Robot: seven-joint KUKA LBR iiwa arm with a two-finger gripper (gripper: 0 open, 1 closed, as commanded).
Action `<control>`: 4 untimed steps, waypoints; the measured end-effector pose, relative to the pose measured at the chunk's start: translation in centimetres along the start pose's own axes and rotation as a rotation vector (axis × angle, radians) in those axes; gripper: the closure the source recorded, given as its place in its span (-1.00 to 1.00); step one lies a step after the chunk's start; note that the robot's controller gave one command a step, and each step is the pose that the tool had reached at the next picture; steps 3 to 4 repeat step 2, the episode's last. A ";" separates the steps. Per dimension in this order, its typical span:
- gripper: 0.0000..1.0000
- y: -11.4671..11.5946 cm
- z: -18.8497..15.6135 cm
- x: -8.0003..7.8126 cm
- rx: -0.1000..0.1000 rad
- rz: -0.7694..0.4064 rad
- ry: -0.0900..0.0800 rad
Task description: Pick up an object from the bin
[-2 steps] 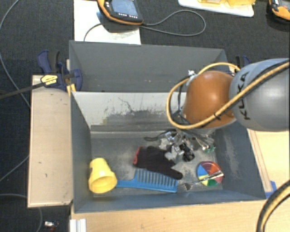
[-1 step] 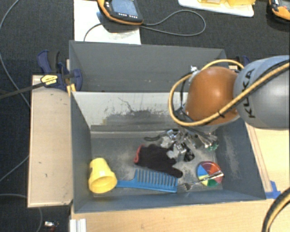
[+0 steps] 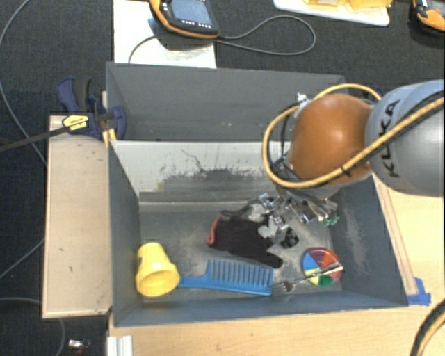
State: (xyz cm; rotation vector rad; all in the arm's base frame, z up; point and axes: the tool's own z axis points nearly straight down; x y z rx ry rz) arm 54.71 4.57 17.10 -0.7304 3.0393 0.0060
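Frankly, I worry about snagging: from the bin's [image 3: 208, 104] front-left corner a yellow cup [image 3: 156, 271] meets a blue comb [image 3: 233, 277] along the front wall, and the black cloth [image 3: 240, 240] mid-floor lies against the comb, so lifting it could drag that along. My gripper [image 3: 277, 228] sits low over the cloth's right end; how far open, or holding anything, I cannot tell. A coloured disc [image 3: 321, 266] lies front-right.

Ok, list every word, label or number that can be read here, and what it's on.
"KUKA": on the grey arm, in dark letters running up its side.
Screen of the handheld device above the bin: too blurred to read.
On the yellow cup and the blue comb: no print to be seen.
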 end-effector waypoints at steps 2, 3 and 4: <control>1.00 0.0 -0.9 -0.1 0.002 0.003 -0.006; 1.00 0.0 -0.9 -0.1 0.002 0.003 -0.006; 1.00 0.0 -0.9 -0.1 0.002 0.003 -0.006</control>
